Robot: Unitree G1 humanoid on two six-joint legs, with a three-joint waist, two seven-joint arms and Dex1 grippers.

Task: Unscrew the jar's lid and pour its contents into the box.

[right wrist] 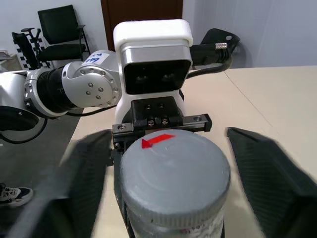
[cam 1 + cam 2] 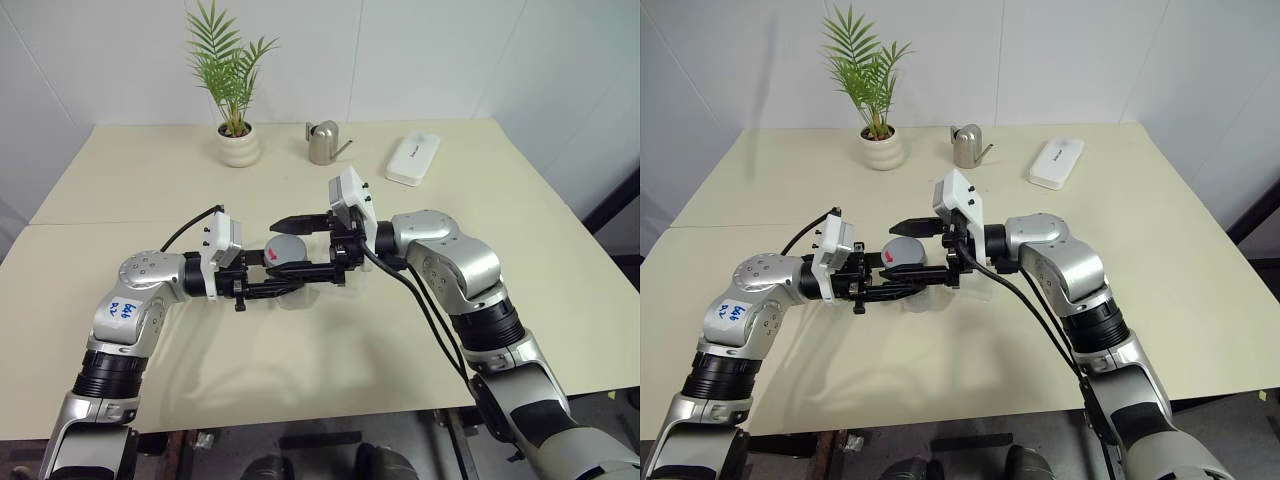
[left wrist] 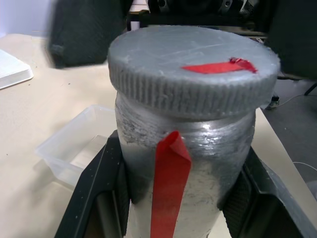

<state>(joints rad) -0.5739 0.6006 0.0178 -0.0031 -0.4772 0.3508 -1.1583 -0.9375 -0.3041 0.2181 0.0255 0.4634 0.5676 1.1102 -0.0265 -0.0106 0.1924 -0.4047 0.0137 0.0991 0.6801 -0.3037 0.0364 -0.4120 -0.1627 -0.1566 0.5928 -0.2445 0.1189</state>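
A: Jar (image 3: 183,163) where?
B: Centre of frame, lifted off tabletop (image 2: 150,180), clamped at body by left hand (image 2: 285,281). Upright, presumably to steady it for unscrewing.

A: Right hand (image 1: 163,163)?
B: Level, from the right, fingers (image 1: 267,168) either side of lid (image 1: 174,173), gaps visible both sides. Narrowing probably, not gripping yet.

A: Jar looks?
B: Silvery, cloudy body, red strip down side. Grey ribbed lid, red mark on top, seated on. Contents not visible.

A: Box (image 3: 74,144)?
B: Clear, shallow, on tabletop lower than jar and to its right. Handy for pouring.

A: Stage?
B: Lid unscrewing under way.
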